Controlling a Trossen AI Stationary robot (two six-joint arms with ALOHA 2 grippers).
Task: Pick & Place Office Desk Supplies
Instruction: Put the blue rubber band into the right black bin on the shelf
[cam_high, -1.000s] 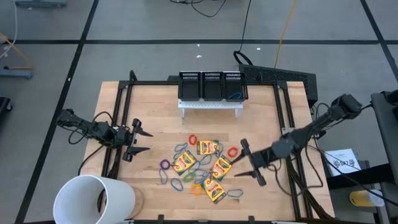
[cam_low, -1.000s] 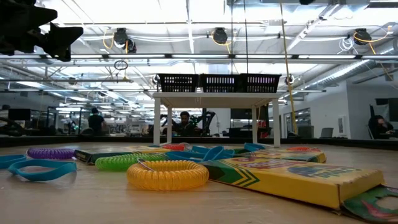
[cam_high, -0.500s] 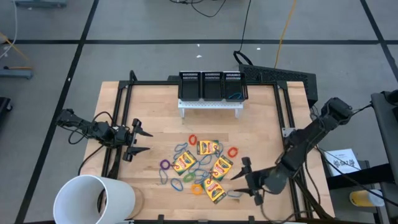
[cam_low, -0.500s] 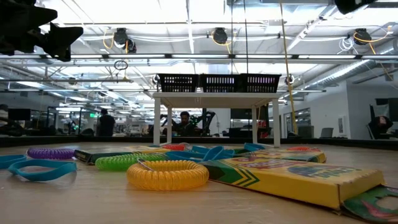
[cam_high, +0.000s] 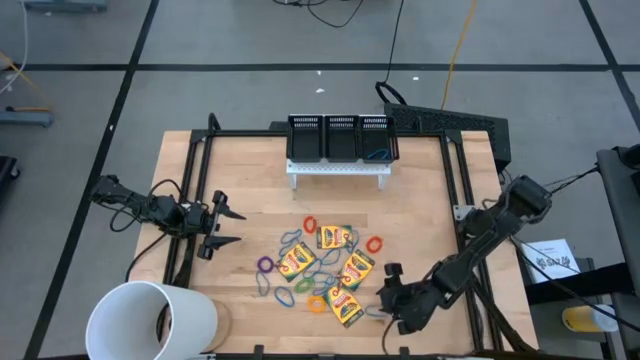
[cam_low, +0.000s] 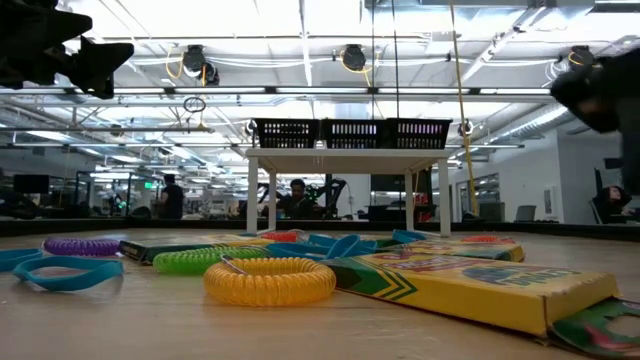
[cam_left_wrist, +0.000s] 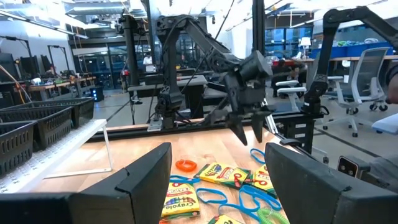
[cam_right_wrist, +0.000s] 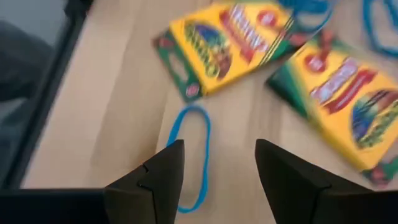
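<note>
Your right gripper (cam_right_wrist: 214, 171) has its fingers spread and has come down over the blue rubber band (cam_right_wrist: 191, 155) near the table's (cam_high: 430, 200) front edge, beside the crayon boxes (cam_high: 342, 303). It looks ready to pinch the band. Your left gripper (cam_high: 228, 227) waits spread at the left edge.

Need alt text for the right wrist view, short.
The right gripper, fingers open, hangs over a blue rubber-band loop lying flat on the wooden table. Two yellow-and-green crayon boxes lie just beyond it.
</note>
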